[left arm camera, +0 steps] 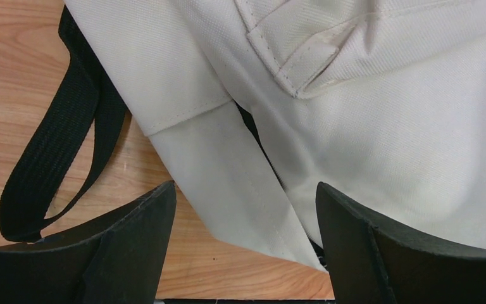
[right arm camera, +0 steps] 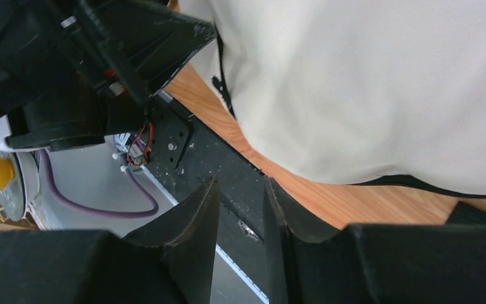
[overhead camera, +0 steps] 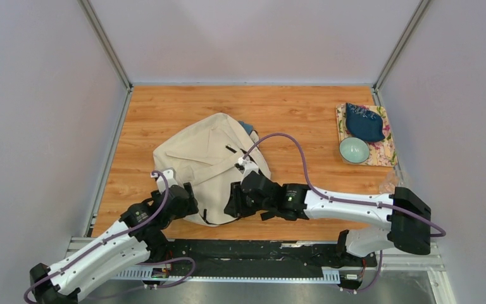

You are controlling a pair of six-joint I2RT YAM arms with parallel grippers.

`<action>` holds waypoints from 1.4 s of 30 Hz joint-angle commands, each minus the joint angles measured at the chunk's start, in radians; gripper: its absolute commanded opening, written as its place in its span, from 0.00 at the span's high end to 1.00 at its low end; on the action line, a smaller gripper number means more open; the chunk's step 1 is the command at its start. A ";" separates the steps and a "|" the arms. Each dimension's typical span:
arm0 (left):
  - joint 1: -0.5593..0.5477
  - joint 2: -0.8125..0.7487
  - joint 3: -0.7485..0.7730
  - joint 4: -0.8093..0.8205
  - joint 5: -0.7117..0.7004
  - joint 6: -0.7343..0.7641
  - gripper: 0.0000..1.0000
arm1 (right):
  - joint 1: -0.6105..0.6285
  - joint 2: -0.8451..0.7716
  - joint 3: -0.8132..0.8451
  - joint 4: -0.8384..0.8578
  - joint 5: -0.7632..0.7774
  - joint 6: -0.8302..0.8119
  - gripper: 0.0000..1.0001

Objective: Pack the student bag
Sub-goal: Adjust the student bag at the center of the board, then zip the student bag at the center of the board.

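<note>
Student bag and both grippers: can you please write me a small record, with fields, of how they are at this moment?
bag: student bag lying on the wooden table
left arm: left gripper open wide, a cream strip of the bag between its fingers, not pinched
right arm: right gripper with only a narrow gap, nothing in it, beside the bag's near edge
strap: black strap looped on the table
far right: green bowl and dark blue dish on a patterned mat
</note>
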 commanded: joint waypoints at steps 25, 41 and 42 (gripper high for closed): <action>0.198 0.110 -0.142 0.292 0.290 0.113 0.85 | 0.068 0.242 0.170 0.098 -0.082 -0.037 0.50; 0.199 0.104 -0.135 0.301 0.322 0.114 0.98 | 0.072 0.436 0.308 0.121 -0.023 -0.097 0.49; 0.199 0.101 -0.135 0.301 0.322 0.111 0.99 | 0.071 0.439 0.305 0.126 -0.005 -0.099 0.49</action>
